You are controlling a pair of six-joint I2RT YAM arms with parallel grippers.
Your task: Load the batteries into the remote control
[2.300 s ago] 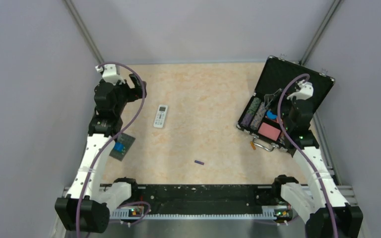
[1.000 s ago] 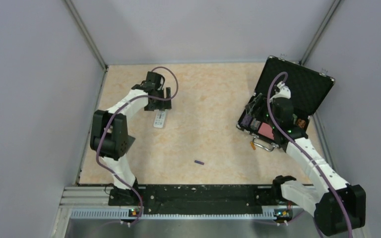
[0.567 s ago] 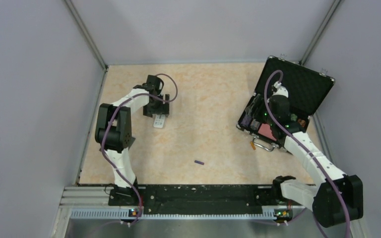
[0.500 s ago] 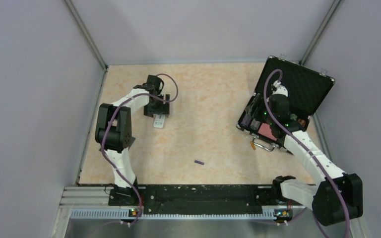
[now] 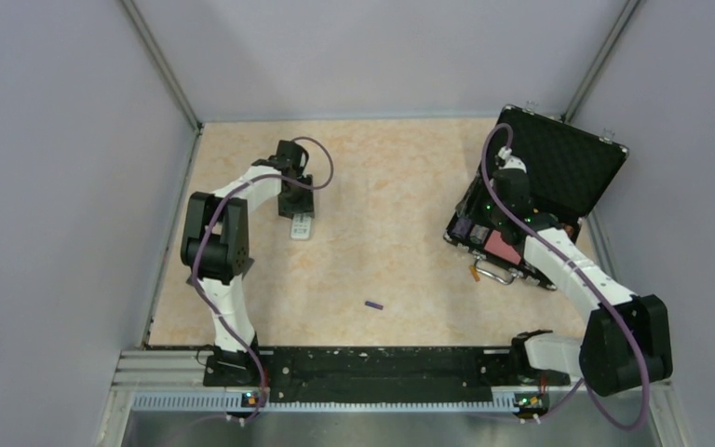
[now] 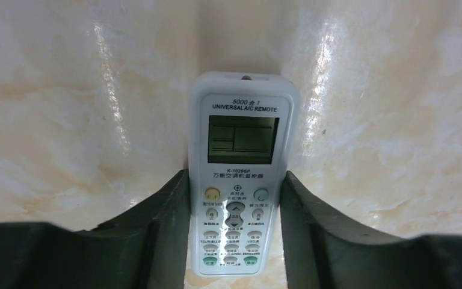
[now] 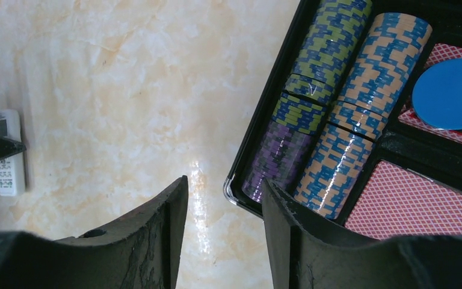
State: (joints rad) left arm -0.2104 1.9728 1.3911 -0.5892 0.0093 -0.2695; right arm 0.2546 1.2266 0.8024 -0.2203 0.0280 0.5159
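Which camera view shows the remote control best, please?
The left wrist view: the remote control fills the centre, face up, display and buttons readable, between the left gripper's jaws. The top external view shows only a small white bar; the right wrist view, a small, partly covered remote near its left edge.

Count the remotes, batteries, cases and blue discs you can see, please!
remote control: 1
purple battery: 1
orange battery: 1
open poker-chip case: 1
blue disc: 1
Total: 5
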